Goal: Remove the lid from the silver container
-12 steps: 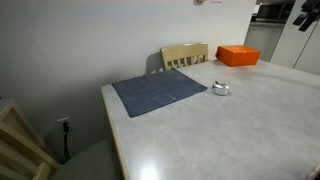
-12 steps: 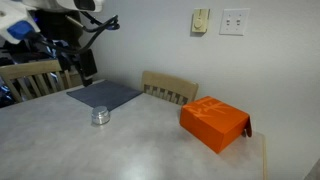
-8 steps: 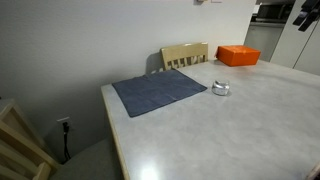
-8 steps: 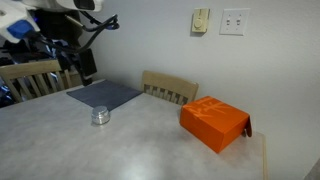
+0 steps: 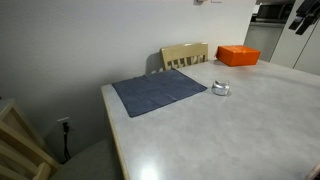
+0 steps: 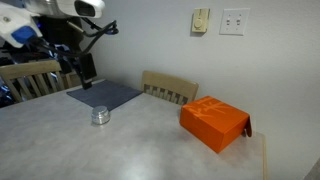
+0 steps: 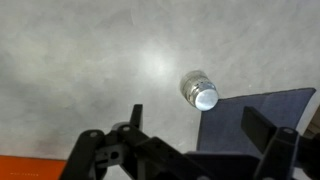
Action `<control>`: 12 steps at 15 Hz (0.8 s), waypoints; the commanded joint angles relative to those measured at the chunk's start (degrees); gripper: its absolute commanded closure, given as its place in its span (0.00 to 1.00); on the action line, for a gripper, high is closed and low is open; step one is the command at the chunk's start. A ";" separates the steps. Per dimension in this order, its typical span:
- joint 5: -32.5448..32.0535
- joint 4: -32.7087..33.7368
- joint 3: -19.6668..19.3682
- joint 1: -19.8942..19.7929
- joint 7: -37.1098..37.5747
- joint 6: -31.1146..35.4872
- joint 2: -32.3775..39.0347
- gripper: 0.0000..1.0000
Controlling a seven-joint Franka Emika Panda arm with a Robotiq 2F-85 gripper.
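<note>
The silver container is a small round shiny tin on the grey table, next to the corner of a blue-grey mat. The lid sits closed on top of it. The tin shows in both exterior views. My gripper is open and empty, high above the table, with the tin just ahead of its two dark fingers. In both exterior views the gripper hangs well above and away from the tin.
An orange box lies on the table away from the tin. A wooden chair stands at the table's edge by the wall. Another chair back stands behind the arm.
The arm has shifted slightly above the table. The tin, mat and box have not moved.
</note>
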 commanded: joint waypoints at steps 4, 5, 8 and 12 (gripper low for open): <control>-0.32 6.85 5.18 -1.99 3.17 0.45 17.11 0.00; -1.20 8.35 5.73 -2.55 3.73 -0.04 19.66 0.00; -0.83 6.43 7.28 -3.47 3.49 0.90 18.26 0.00; -1.38 8.58 7.76 -3.74 4.30 0.69 20.96 0.00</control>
